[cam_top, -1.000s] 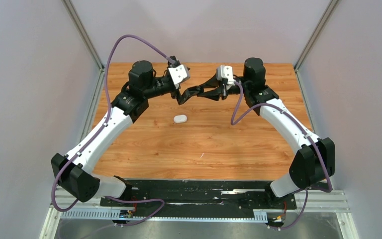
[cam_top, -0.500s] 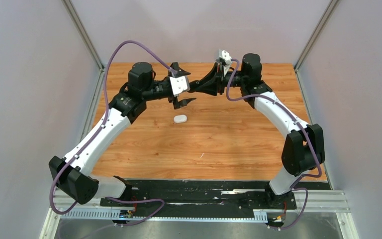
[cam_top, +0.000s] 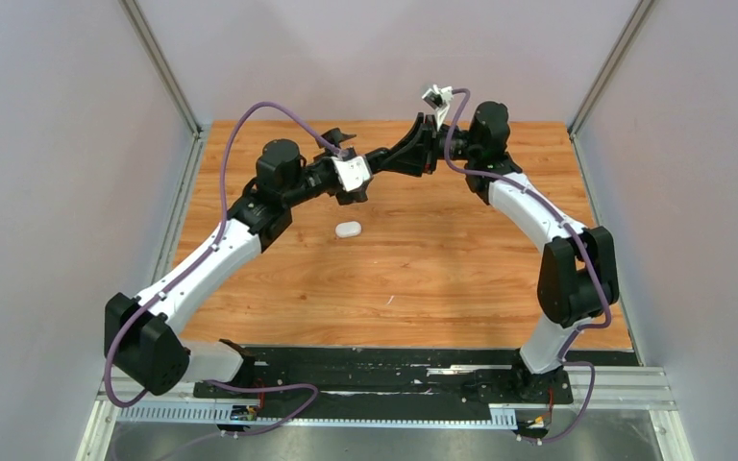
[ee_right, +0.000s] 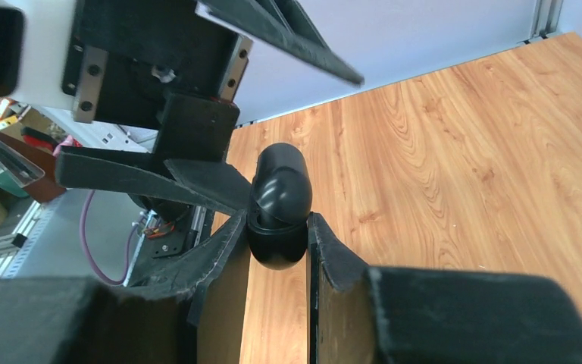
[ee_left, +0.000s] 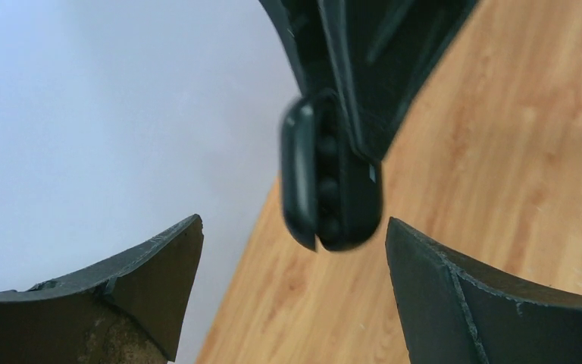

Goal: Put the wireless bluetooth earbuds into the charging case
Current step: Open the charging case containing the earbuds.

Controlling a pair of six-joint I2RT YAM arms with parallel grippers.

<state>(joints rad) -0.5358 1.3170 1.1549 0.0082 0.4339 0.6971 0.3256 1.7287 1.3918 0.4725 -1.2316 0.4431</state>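
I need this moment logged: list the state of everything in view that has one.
Black oval charging case: held off the table, lid apparently ajar.
Right hand: shut on the black case.
Left hand: open, fingers flanking that case.
White oval case: lying on the wooden table, looks closed.

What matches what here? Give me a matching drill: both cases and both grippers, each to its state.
1. black case
2. white case
3. left gripper
4. right gripper

A. lying on the table, nothing touching it
B. open, empty
C. clamped between fingers
D. shut on the black case

Pairs: 1-C, 2-A, 3-B, 4-D
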